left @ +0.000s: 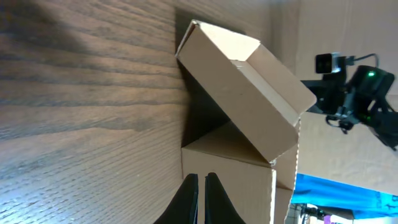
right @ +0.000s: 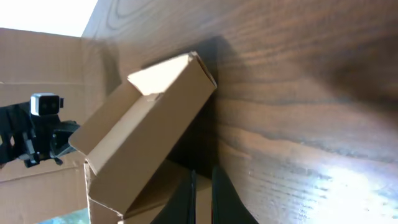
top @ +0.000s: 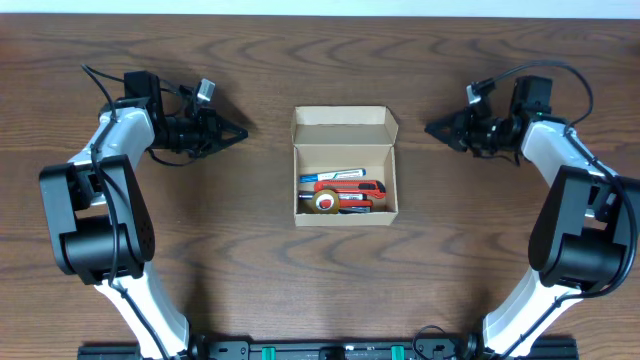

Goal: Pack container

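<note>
The left gripper has its two fingers pressed together, with only a thin slit between them in the left wrist view, and it holds nothing. The right gripper is the same, narrow and empty. Both point inward at the container, which stands in the middle of the table between them, so it lies to the right of the left gripper and to the left of the right one. The right gripper seems somewhat nearer to it. The box body is a little longer from arm to arm than from near to far. Its lid stands open on the far side, and both grippers are about level with that lid, not with the open body. Inside I see a roll of tape, a red cutter and a pen. The packing looks finished, so I think the lid must next fold toward the near side. The table is dark wood with strong grain; behind it the wrist views show a pale wall.
</note>
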Controlling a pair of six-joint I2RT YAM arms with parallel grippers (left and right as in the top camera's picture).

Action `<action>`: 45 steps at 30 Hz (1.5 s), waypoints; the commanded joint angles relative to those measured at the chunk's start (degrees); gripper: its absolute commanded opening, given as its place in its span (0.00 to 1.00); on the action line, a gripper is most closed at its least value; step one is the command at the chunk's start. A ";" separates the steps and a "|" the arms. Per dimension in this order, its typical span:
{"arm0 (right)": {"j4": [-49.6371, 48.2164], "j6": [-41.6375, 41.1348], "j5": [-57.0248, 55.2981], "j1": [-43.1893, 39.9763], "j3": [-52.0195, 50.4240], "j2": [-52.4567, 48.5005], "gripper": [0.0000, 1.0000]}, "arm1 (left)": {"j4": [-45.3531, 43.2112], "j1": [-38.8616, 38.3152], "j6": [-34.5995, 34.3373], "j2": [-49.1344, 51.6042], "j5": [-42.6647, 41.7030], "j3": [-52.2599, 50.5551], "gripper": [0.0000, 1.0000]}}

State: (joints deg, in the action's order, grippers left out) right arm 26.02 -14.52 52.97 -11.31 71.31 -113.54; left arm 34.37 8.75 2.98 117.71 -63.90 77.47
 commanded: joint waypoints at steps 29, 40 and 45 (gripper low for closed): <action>-10.95 -9.62 1.09 6.80 -4.70 -6.25 0.01 | -6.34 -5.07 -3.48 7.28 -6.19 -0.17 0.06; -13.05 -11.19 1.29 7.96 -4.70 -7.23 0.01 | -10.56 -6.40 -7.67 7.50 -6.19 -0.17 0.06; -13.62 -11.43 1.27 9.01 -4.70 -7.23 0.01 | -13.35 -7.96 -10.49 8.00 -6.21 -0.17 0.06</action>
State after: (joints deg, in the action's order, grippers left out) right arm 12.64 -25.30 53.15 -3.64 66.89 -119.63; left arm 21.80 1.78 -5.13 124.16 -69.06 77.47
